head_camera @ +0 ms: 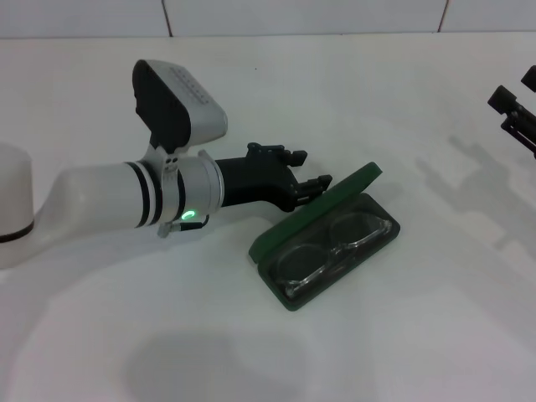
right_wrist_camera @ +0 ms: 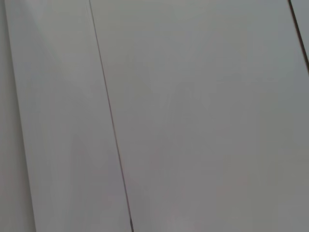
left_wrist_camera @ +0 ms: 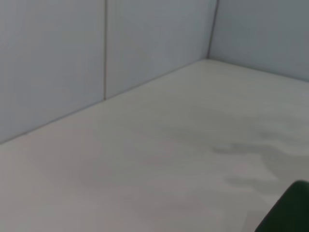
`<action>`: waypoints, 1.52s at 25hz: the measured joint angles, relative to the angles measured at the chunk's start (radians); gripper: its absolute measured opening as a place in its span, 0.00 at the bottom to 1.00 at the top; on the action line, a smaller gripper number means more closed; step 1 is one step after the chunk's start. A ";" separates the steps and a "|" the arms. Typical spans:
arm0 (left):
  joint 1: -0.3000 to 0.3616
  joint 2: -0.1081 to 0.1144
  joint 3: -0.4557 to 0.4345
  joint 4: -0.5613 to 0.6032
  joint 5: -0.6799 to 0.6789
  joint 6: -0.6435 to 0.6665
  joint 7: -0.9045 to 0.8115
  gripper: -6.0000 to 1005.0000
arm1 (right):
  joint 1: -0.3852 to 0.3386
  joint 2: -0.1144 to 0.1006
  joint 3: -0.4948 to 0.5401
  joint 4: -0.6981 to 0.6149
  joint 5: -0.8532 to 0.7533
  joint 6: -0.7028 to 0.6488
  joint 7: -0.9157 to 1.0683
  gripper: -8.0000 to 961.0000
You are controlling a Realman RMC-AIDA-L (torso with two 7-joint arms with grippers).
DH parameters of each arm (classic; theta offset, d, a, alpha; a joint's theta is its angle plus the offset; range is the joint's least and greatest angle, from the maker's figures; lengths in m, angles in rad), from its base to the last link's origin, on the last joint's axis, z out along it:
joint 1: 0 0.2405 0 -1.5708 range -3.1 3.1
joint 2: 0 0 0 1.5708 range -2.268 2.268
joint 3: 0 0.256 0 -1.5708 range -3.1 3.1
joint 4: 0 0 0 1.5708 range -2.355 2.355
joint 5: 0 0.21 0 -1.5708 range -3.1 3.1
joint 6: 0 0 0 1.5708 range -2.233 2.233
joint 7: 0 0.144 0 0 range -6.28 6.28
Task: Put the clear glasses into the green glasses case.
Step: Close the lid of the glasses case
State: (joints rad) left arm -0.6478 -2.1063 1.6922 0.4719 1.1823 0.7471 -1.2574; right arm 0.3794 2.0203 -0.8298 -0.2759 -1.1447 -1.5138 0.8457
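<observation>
The green glasses case [head_camera: 289, 295] lies open on the white table, right of centre in the head view. Its lid [head_camera: 311, 216] stands tilted up along the far side. The clear glasses [head_camera: 335, 245] lie folded inside the dark tray of the case. My left gripper [head_camera: 313, 167] reaches in from the left and sits just behind the raised lid, open, with nothing between its fingers. A dark green corner of the case [left_wrist_camera: 289, 210] shows in the left wrist view. My right gripper [head_camera: 506, 110] hangs at the far right edge, open and away from the case.
A white table [head_camera: 402, 335] spreads around the case, with a pale wall [head_camera: 301, 17] at the back. The left arm's white body [head_camera: 100, 197] lies across the table's left half. The right wrist view shows only wall panels [right_wrist_camera: 193, 116].
</observation>
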 joint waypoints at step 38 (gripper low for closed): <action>0.146 0.012 0.066 0.093 -0.148 0.155 0.180 0.58 | 0.054 -0.020 -0.103 -0.098 -0.166 0.058 0.087 0.71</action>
State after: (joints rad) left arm -0.5016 -2.0939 1.7582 0.5645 1.0342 0.9019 -1.0776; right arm 0.4329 2.0000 -0.9326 -0.3740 -1.3110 -1.4562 0.9326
